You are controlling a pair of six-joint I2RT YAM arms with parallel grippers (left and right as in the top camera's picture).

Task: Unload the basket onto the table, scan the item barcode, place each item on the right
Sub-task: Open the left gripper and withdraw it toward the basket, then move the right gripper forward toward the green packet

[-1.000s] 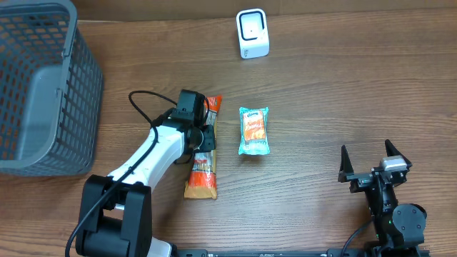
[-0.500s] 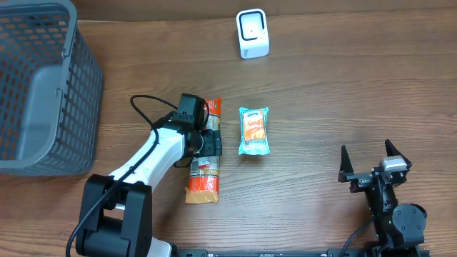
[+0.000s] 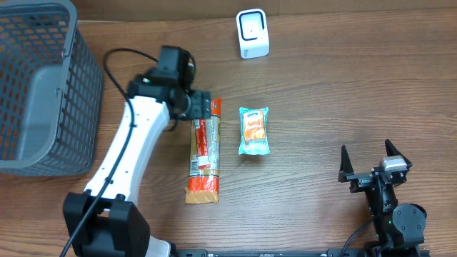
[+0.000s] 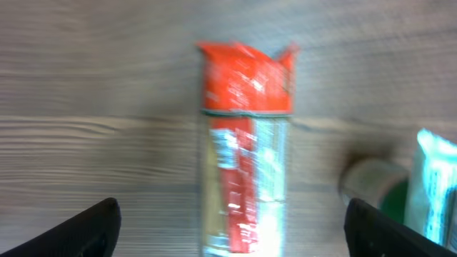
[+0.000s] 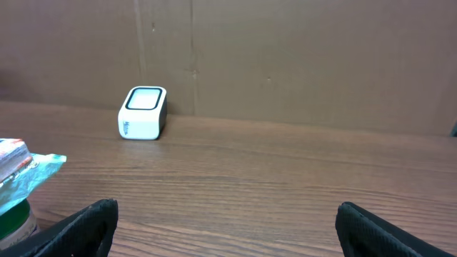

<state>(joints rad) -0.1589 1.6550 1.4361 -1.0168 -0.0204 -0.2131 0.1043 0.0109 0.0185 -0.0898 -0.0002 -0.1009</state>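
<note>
Wood-grain desk [image 3: 321, 86] carries a grey basket [image 3: 82, 86] at the left edge, a small white scanner [image 3: 252, 33] at the far side, and two snack packs near the middle: a long orange pack [image 3: 203, 153] and a shorter teal pack [image 3: 254, 130], side by side but apart. The orange pack lies flat with its long axis running toward the scanner, well short of it. The left tool [image 3: 202, 108] rises over the pack's far end with its fingers spread wide. The wrist view shows both tips out past the pack's edges and nothing held. The right tool [image 3: 376, 163] sits at the near right, also spread wide and empty.

By my reading, the left tool has just let go of the orange pack and is rising away from it. To pick it up well, come down with the fingers straddling the narrow width, nearer the middle than the crimped end, so the pack does not droop or swing. Close gently, since the wrapper looks soft and slippery. I cannot make out a barcode on the upper face, so expect to turn the pack until the code faces the scanner's window. Keep clear of the teal pack on the lift.
</note>
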